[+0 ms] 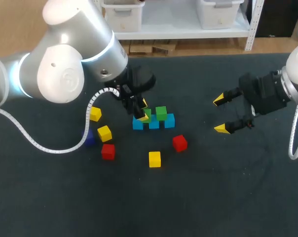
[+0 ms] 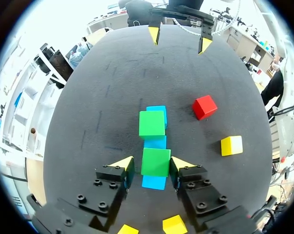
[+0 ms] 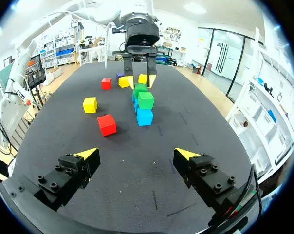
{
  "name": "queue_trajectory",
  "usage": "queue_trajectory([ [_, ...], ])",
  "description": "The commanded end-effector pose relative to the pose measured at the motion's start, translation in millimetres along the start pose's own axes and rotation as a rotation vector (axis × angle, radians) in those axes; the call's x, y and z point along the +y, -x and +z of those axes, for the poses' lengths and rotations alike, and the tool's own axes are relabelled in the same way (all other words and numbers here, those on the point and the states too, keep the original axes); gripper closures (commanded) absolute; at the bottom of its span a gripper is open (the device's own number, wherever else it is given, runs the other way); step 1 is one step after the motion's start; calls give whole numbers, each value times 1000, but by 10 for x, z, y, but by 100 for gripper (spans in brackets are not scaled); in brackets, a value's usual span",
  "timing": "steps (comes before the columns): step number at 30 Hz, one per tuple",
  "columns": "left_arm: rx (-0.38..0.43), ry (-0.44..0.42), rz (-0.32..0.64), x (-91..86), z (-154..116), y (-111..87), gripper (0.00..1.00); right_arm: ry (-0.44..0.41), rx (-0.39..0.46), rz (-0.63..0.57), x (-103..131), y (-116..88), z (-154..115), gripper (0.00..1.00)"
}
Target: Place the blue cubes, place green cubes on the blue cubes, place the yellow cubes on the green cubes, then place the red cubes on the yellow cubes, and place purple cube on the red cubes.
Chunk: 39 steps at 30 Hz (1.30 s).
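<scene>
Nearest us, a yellow cube [image 1: 154, 159] lies loose on the dark table [image 1: 228, 197]. One red cube [image 1: 108, 151] lies to its left and another red cube [image 1: 179, 142] to its right, all well apart. Bare cloth runs from them to the near edge, so there is free room here.

Just past them, a row of blue cubes [image 1: 154, 123] runs side to side. Our left gripper [image 2: 152, 163] stands at the row's left end. Its fingers flank a green cube [image 2: 156, 161] seated across the end blue cube [image 2: 153, 182] and the middle one. A thin dark gap shows on one side, so we judge the jaws released rather than clamping.

The risk sits here. A finger catching the green cube on the way up could tip it off or shove the row out of line. A second green cube [image 2: 152, 124], farther along the row, would go with it.

To the left, the arm's white coiled cable [image 1: 55, 148] loops low beside the purple cube [image 1: 88, 137] and two more yellow cubes [image 1: 95, 114]. A wide swing could drag them.

Our right gripper [image 1: 220, 114] hangs well off to the right, spread wide and holding nothing. Open cloth lies between it and the row. The far edge lies well beyond the row.
</scene>
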State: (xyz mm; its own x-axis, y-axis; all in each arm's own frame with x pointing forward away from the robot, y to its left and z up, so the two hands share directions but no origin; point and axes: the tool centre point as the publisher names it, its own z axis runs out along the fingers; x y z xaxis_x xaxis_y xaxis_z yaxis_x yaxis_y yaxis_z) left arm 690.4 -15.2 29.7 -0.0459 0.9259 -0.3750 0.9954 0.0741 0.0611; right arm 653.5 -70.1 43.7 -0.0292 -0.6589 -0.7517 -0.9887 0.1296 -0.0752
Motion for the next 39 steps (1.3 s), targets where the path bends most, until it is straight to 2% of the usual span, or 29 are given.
queue_trajectory([
  [1,1,-3,1,21,14,5,54,-1,-3,-1,4,-5,-3,0],
  [22,5,-8,0,54,39,4,54,-1,-3,-1,4,-5,-3,0],
  [26,7,-7,-2,53,28,1,51,-1,-3,-1,4,-5,-3,0],
  [27,5,-6,-4,47,15,2,45,-1,-3,-1,4,-5,-3,0],
  [28,13,-6,-5,37,-3,9,33,-1,-3,-1,4,-5,-3,0],
  [30,11,-2,-1,1,-79,30,0,-1,-3,-1,4,-5,-3,0],
  [39,-14,17,1,-241,-472,29,0,-1,-3,-1,4,-5,-3,0],
])
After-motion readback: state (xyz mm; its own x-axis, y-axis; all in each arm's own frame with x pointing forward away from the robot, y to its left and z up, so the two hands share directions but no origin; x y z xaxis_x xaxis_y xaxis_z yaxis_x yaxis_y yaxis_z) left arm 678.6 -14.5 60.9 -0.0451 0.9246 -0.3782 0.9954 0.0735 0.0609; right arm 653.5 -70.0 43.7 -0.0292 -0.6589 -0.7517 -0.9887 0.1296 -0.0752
